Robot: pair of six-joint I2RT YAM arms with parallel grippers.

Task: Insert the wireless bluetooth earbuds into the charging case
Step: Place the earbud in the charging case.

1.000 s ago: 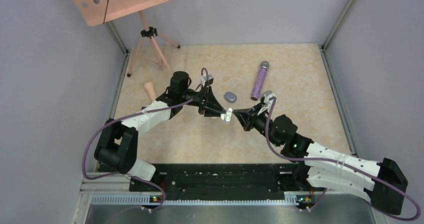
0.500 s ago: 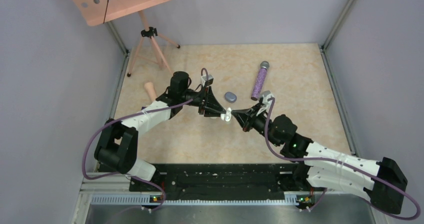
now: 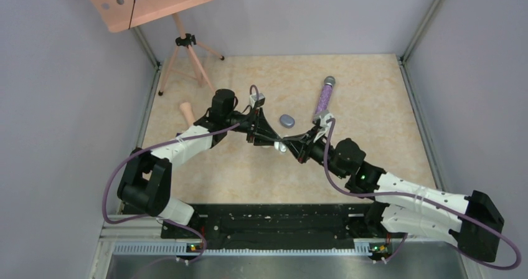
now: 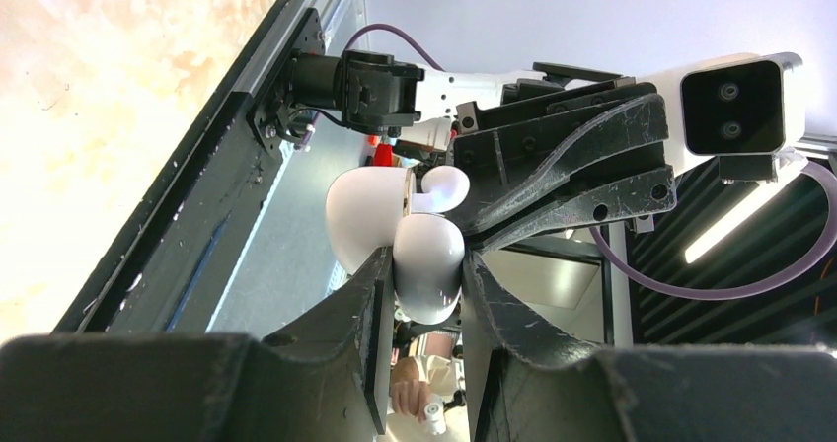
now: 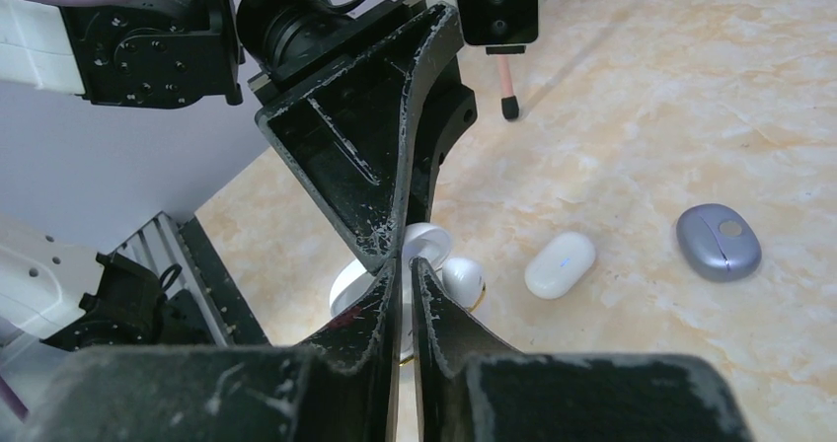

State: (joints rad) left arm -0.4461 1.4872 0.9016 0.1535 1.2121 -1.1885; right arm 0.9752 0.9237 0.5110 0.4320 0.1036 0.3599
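case (image 4: 360, 215) clamped in left pincer (image 4: 429, 264); right pincer (image 5: 403, 262) just beside

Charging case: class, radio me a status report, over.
Left gripper clamped on open white charging case. Right gripper nearly shut, tips at white earbud in case mouth. Nothing blocking; closed white case and grey case lie aside.

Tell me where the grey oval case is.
In the top view, the grey oval case lies on the table, just left of the purple microphone; a white case lies beside it.
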